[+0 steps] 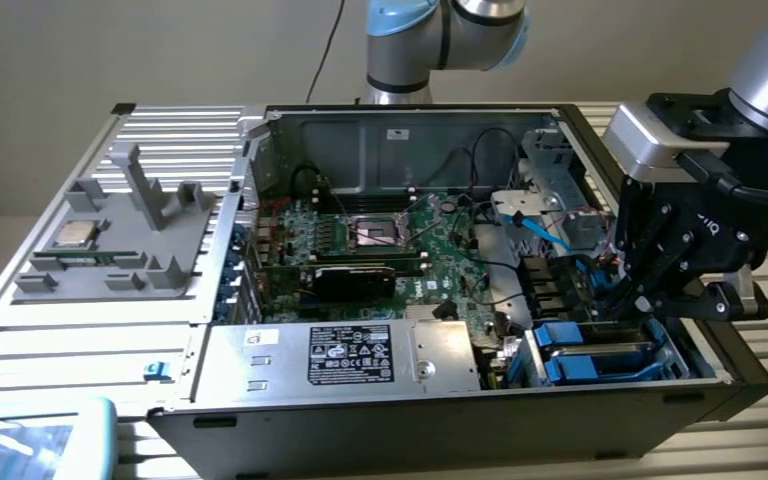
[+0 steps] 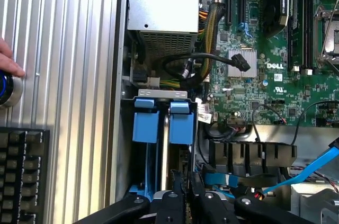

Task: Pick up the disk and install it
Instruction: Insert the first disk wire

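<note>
Open computer case sits on the ribbed bench. Drive bay is in the case's near corner, at the exterior view's right. The disk stands on edge in the bay, just beside another blue-framed drive. Gripper is over it, fingers drawn close, seemingly pinching its end. Step judged: installing. Seating calls for keeping the disk square to the slot.

Seemingly smooth plastic disk carrier

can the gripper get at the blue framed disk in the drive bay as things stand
Likely yes: the gripper sits right by the disk in the drive bay, and no cable crosses between them.
</note>
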Tool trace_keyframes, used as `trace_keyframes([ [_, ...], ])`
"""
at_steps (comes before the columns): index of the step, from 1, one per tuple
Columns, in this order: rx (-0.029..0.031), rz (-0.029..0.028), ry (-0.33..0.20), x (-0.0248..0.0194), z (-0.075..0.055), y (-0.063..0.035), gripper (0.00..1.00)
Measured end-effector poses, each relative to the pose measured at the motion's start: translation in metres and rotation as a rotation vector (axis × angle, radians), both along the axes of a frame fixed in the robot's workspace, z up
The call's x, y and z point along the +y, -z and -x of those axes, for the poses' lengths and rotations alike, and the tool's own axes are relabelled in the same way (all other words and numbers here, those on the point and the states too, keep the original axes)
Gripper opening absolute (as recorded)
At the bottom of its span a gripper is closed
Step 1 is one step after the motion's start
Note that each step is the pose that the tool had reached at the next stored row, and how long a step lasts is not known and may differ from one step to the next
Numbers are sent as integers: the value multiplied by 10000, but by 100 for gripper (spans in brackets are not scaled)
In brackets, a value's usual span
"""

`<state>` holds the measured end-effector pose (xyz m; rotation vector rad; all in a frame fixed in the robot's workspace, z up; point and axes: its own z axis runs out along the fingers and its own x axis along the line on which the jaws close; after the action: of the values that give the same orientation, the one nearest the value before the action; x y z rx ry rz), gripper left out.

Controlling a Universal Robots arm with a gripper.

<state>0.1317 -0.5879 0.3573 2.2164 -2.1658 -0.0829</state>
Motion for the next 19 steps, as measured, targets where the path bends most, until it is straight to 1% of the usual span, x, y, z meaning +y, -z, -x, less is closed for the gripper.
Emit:
trace_keyframes([
  [2,0,1,0,0,0,0,16],
  [5,1,61,5,8,0,2,16],
  [7,2,101,16,22,0,8,16],
  [9,5,136,34,33,0,24,16],
  [11,13,185,64,45,0,53,16],
  [13,16,197,101,52,0,70,16],
  [17,21,225,308,53,1,94,16],
  [19,25,267,361,56,1,106,16],
])
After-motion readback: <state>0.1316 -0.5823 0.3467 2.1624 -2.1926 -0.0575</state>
